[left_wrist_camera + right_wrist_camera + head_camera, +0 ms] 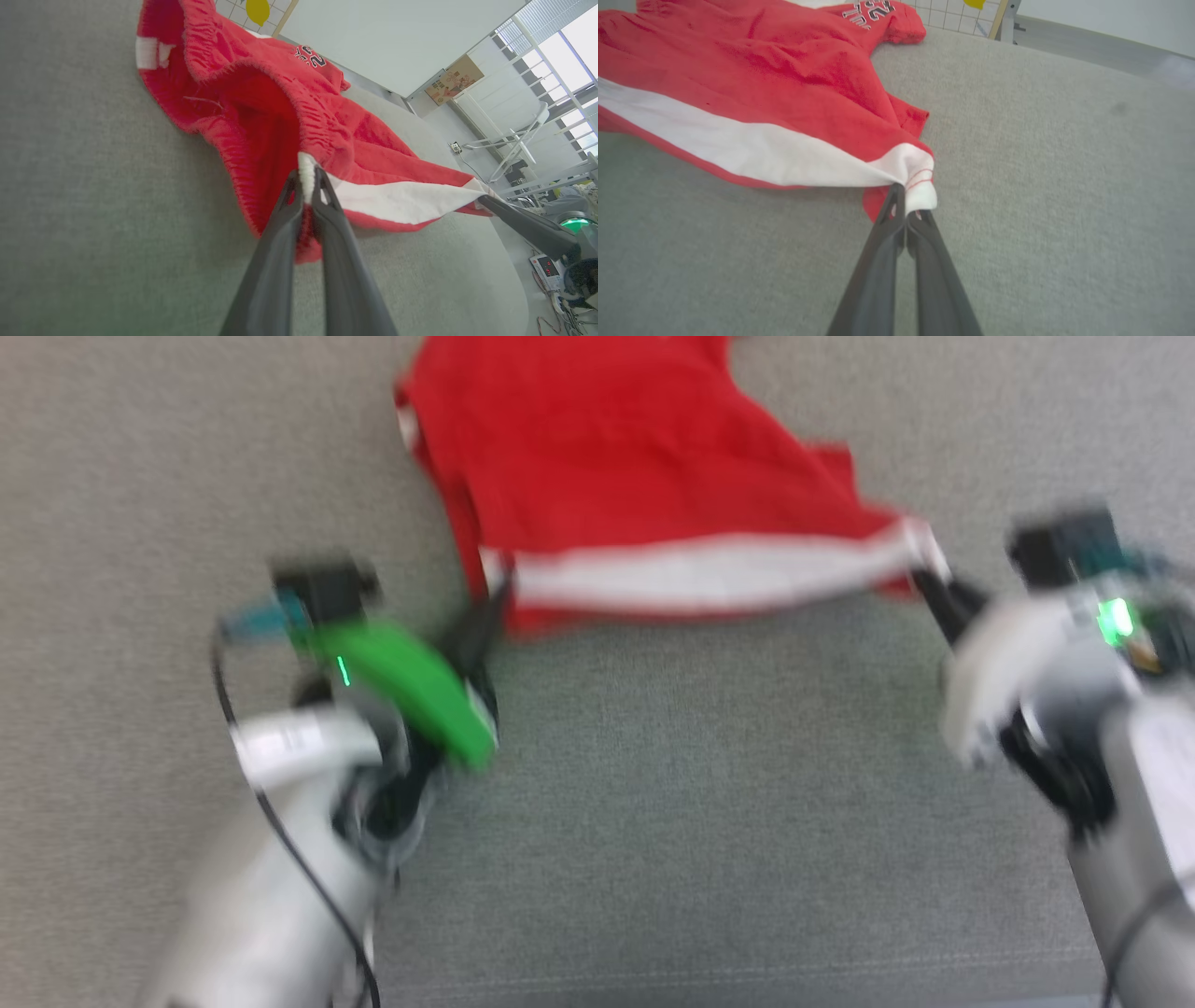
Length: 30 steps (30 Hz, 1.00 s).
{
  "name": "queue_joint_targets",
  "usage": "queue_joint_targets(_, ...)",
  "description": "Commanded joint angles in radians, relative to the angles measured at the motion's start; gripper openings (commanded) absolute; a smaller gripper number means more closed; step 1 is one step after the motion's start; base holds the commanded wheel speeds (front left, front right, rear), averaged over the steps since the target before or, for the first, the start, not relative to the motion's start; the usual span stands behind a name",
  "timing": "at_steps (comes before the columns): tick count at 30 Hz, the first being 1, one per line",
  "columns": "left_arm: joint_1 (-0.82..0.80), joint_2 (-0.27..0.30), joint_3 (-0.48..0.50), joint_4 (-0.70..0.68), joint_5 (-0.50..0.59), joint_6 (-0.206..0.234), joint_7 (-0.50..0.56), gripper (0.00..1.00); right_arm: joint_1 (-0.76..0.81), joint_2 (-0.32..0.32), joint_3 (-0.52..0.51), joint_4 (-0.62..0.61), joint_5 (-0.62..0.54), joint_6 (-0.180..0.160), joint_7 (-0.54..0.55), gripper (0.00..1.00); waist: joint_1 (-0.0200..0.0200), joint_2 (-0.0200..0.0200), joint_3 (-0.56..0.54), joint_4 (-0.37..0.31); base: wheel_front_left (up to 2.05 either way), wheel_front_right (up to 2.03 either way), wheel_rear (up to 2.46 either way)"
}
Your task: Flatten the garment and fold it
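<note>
The left fingers [321, 184] are pressed together on the shorts [280, 107], pinching a small fold of white cloth at the waistband [322, 126] end of the side stripe [402, 198]. The right fingers [899, 205] are shut tight on the other end of that stripe, at the leg hem. A bunched white corner sticks out just past their tips.

Between the two pairs of fingers the stripe runs as a taut, nearly straight band. The held edge looks raised a little off the grey tabletop [653, 784]. The rest of the shorts lies beyond both pairs of fingers on the tabletop, spreading away from them in loose wrinkles.

Just ahead of the left fingers the waistband gapes open, its gathered elastic curving away and the red inside showing. Beyond the right fingers, past the stripe, the far leg lies crumpled, with a black-and-white print [868, 11] near its end, partly cut off.

The head view is blurred. It shows the two pairs of fingers well apart, one at each end of the stripe, with bare tabletop on their near side.
</note>
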Motion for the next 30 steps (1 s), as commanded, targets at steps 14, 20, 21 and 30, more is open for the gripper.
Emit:
queue_joint_targets(14, 0.494, 0.12, -0.071, -0.299, -0.049, 0.188, 0.072, 0.0, 0.639, 0.133, -0.267, -0.386, -0.023, -0.002, 0.302, 0.0, 0.0001, 0.0, -0.17, 0.047, 0.0, 0.0, 0.0)
queue_joint_targets(20, 0.582, 0.14, -0.099, -0.398, -0.047, 0.228, 0.087, 0.0, 0.736, 0.174, -0.322, -0.509, -0.036, -0.002, 0.379, 0.0, 0.0001, 0.0, -0.192, 0.058, 0.0, 0.0, 0.0)
queue_joint_targets(21, 0.578, 0.136, -0.1, -0.414, -0.04, 0.226, 0.076, 0.0, 0.731, 0.175, -0.324, -0.532, -0.043, -0.002, 0.381, 0.0, 0.0001, 0.0, -0.194, 0.062, 0.0, 0.0, 0.0)
queue_joint_targets(30, 0.42, 0.018, -0.094, -0.447, -0.013, 0.177, 0.012, 0.0, 0.51, 0.075, -0.286, -0.565, -0.071, -0.002, 0.343, 0.0, 0.0001, 0.0, -0.161, 0.113, 0.0, 0.0, 0.0)
